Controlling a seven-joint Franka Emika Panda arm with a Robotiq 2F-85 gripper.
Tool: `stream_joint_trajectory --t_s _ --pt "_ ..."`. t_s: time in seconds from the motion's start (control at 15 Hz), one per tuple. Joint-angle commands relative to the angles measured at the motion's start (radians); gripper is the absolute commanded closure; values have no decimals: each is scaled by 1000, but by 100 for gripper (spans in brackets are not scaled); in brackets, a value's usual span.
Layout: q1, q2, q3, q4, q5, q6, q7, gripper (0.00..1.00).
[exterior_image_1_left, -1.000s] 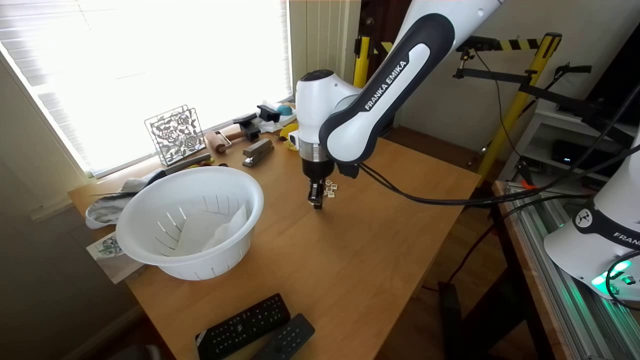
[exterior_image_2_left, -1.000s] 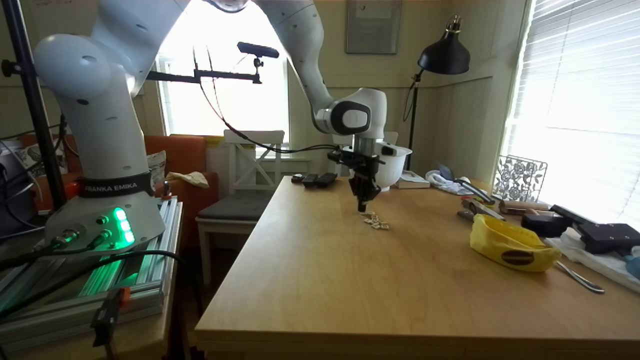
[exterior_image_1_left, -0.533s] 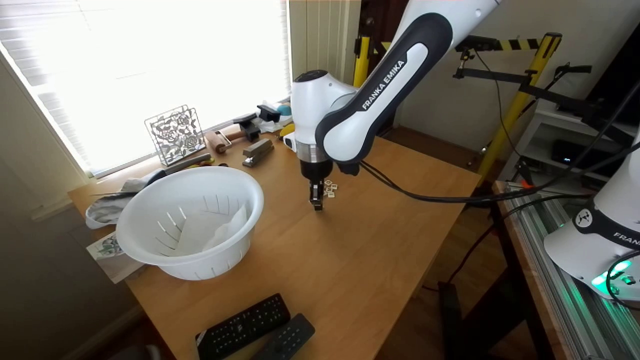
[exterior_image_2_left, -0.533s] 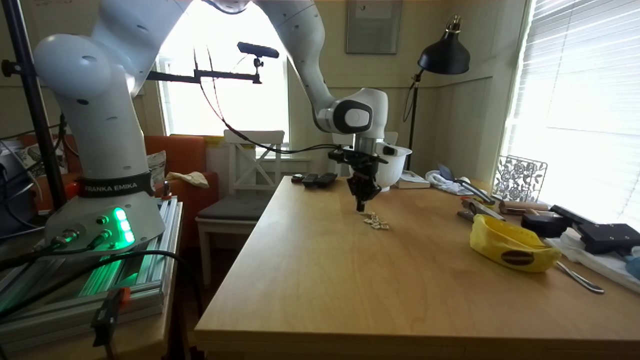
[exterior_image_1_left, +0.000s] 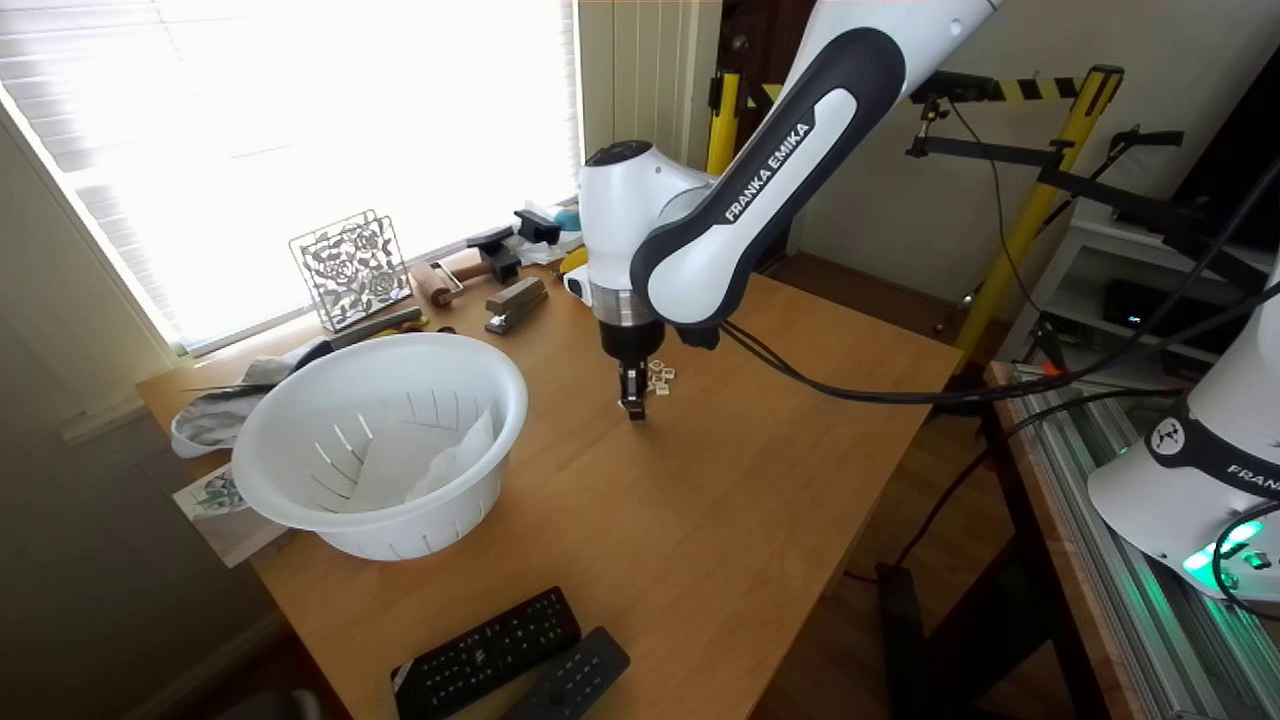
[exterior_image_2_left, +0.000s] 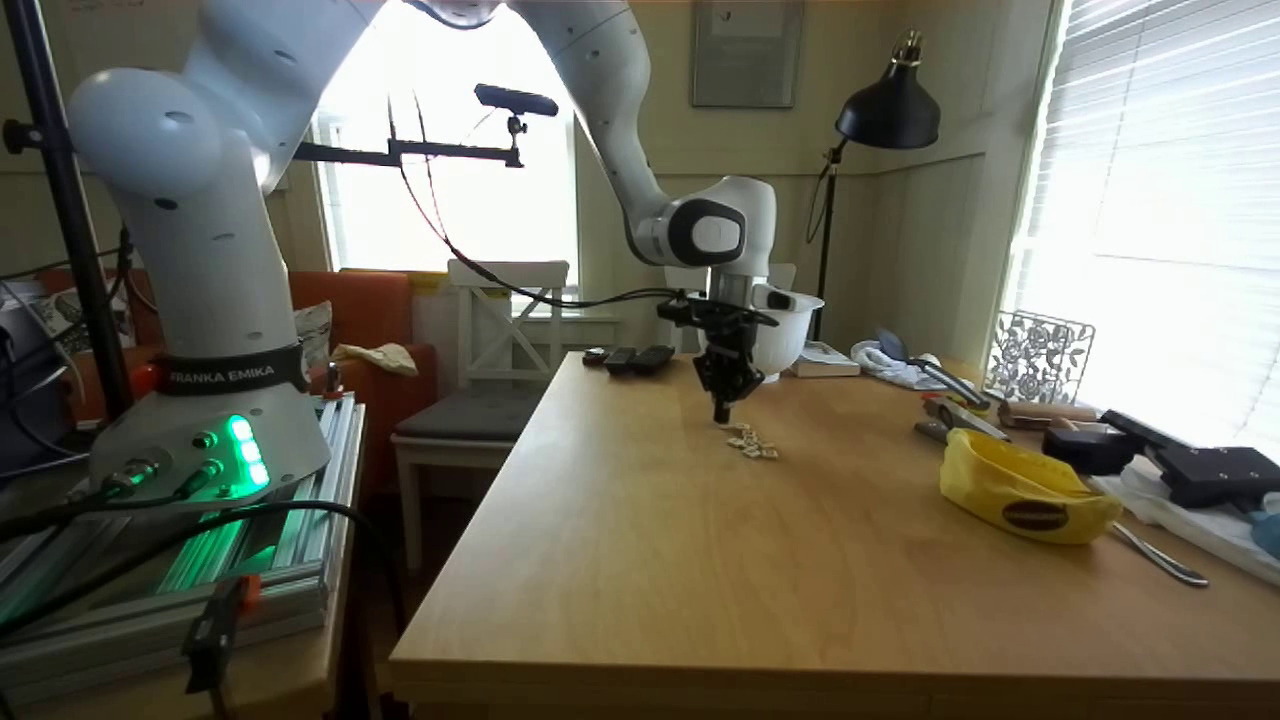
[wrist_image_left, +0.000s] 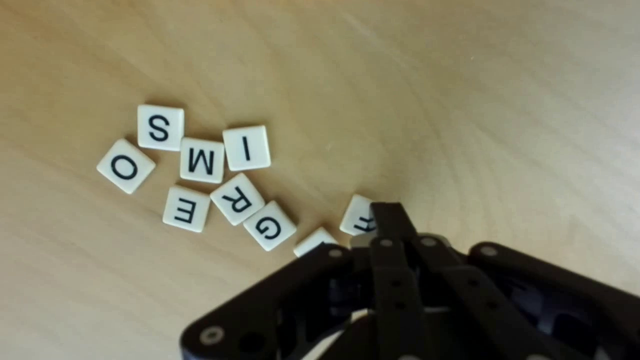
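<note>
My gripper (wrist_image_left: 392, 210) is black and points straight down, its fingers shut together with nothing visible between them. It also shows low over the wooden table in both exterior views (exterior_image_1_left: 634, 412) (exterior_image_2_left: 722, 414). Its tip covers part of a white letter tile (wrist_image_left: 357, 217), whose letter is partly hidden. I cannot tell whether the tip touches that tile. Another tile (wrist_image_left: 315, 241) is mostly hidden under the gripper's left side. Several more tiles lie flat to the left: G (wrist_image_left: 270, 226), R (wrist_image_left: 237, 199), I (wrist_image_left: 246, 148), M (wrist_image_left: 202, 160), E (wrist_image_left: 186, 209), S (wrist_image_left: 160, 127) and O (wrist_image_left: 126, 166).
A white basket (exterior_image_1_left: 500, 400) with paper inside stands on the table (exterior_image_1_left: 720, 500). Two black remotes (exterior_image_1_left: 490, 650) lie at one end. A stapler (exterior_image_1_left: 516, 303), a metal napkin holder (exterior_image_1_left: 350, 268) and a yellow banana-shaped pouch (exterior_image_2_left: 1020, 490) sit along the window side.
The wrist has shifted and turned slightly, mostly in the first half second. The fingertips stay low at nearly the same spot beside the tiles. The tiles look unmoved in the exterior views.
</note>
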Motion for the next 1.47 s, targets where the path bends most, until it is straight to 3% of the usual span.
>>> stream_joint_trajectory --t_s 0.0,1.4 --pt "-7 6 0 -7 -32 29 -4 100" --pt "-11 -6 -20 -34 -32 123 23 100"
